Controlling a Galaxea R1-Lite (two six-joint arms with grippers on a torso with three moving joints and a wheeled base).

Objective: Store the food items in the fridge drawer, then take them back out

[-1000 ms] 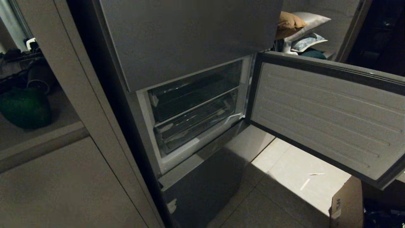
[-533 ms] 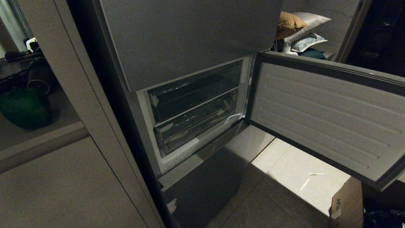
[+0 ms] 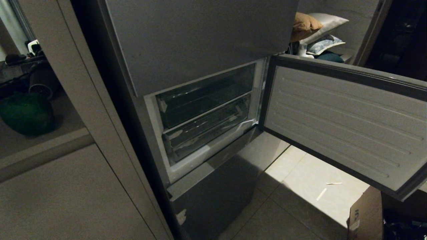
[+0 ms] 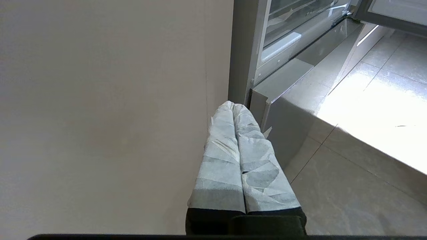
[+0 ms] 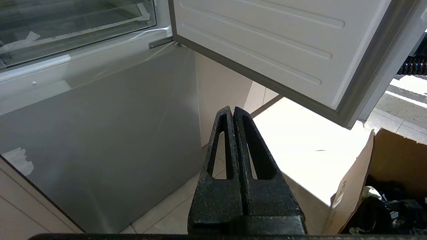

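"Two clear plastic drawers, one above the other, sit pushed in behind the open fridge door (image 3: 343, 123). The lower fridge drawer (image 3: 206, 128) is shallow and see-through, with glints of white along its front lip."

"Any food in it?"

"None that I can make out; the plastic is dark and full of reflections, so I cannot tell what lies inside. No food shows anywhere else either."

"And the door itself?"

"Swung wide to the right, its inner face pale and moulded with long shallow ribs, framed by a dark rubbery seal. Above and below the drawers are flat grey steel panels (image 3: 200, 40) with a dull brushed look."

"Where are the claws?"

"Neither shows from the head. The left gripper (image 4: 233, 106) hangs low beside a plain beige cabinet wall (image 4: 100, 116), near the fridge's bottom corner; its fingers (image 4: 220, 156) are wrapped in crinkled pale blue tape and pressed flat together, holding nothing."

"The right one?"

"The right gripper (image 5: 232, 109) is bare, rough black and wedge-shaped with slotted fingers (image 5: 257, 156), also closed tight and empty, over the glossy tiled floor (image 5: 300, 146) beneath the door. A brown cardboard box (image 5: 383, 160) stands just beside it."
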